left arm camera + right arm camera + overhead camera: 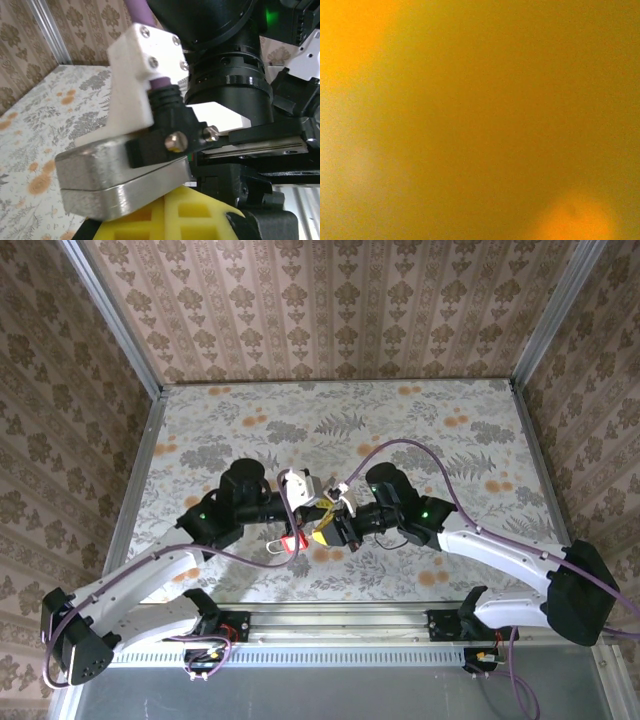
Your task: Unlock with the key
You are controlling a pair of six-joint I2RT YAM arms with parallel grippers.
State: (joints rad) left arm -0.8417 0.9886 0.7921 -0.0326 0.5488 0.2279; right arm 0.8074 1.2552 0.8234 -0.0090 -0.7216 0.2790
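Top view: my left gripper and right gripper meet, the left tips against the right wrist camera, above the middle of the floral table. Both are pressed together. A red padlock sits at the right tips, its wire shackle pointing toward my left; whether it is pinched I cannot tell. The key is too small to make out among the fingers. Left wrist view: the right arm's silver camera housing close by, above a yellow finger. Right wrist view: yellow blur.
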